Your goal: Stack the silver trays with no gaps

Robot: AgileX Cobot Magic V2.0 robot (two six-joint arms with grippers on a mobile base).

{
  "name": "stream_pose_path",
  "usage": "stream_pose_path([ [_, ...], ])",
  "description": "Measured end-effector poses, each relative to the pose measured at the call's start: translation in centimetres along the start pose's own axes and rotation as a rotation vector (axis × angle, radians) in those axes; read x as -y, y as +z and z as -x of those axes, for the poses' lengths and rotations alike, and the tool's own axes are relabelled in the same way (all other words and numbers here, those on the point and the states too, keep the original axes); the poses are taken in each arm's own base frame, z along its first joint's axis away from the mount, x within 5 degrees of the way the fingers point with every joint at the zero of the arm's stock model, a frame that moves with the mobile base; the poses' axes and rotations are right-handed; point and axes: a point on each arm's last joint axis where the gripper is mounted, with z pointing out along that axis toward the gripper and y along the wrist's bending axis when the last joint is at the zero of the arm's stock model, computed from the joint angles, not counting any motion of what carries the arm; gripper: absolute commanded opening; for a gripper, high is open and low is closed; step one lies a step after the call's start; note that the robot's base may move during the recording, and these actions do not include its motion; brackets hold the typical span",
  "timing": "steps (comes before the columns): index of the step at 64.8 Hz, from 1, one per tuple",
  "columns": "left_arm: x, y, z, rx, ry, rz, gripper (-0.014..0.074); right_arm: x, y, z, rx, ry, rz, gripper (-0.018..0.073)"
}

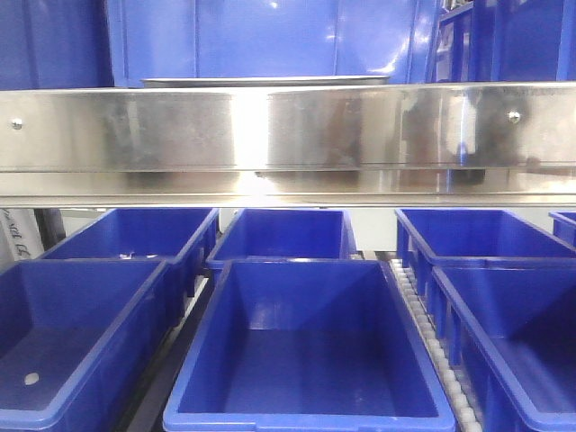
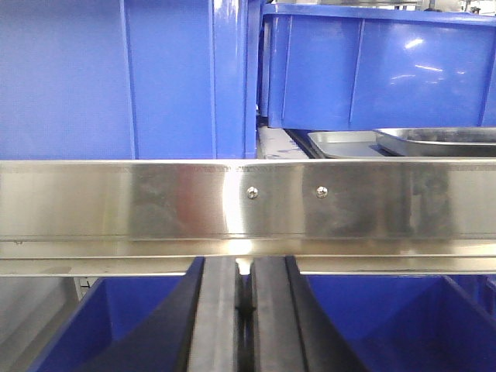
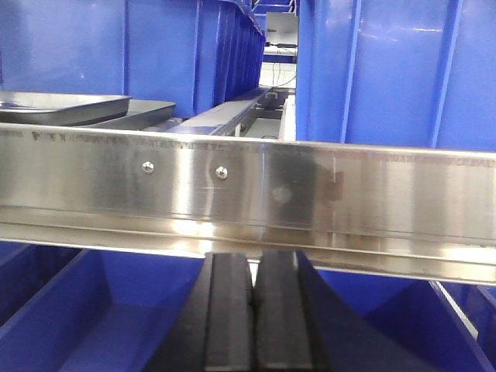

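Two silver trays lie on the upper shelf behind the steel rail. In the left wrist view one tray [image 2: 438,139] sits partly over a flatter tray [image 2: 341,143] at the right. In the right wrist view the same pair shows at the left, the upper tray [image 3: 58,106] overlapping the lower tray [image 3: 143,114]. In the front view only a thin tray rim [image 1: 265,81] peeks above the rail. My left gripper [image 2: 245,267] is shut and empty, below the rail. My right gripper [image 3: 253,271] is also shut and empty, below the rail.
A long brushed-steel shelf rail [image 1: 288,135] with screws crosses every view in front of the trays. Blue bins [image 1: 306,346] fill the lower level on roller tracks [image 1: 432,333]. Tall blue bins [image 2: 372,66] stand behind and beside the trays on the upper shelf.
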Motion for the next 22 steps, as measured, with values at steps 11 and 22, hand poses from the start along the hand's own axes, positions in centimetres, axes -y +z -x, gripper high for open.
stream_pose_path([
  [11, 0.00, 0.00, 0.00, 0.000, 0.000, 0.000, 0.0004, 0.00, 0.00, 0.00, 0.000, 0.000, 0.000, -0.0070],
  [22, 0.00, 0.00, 0.00, 0.000, 0.000, 0.000, 0.0004, 0.00, 0.00, 0.00, 0.000, 0.000, 0.000, -0.0070],
])
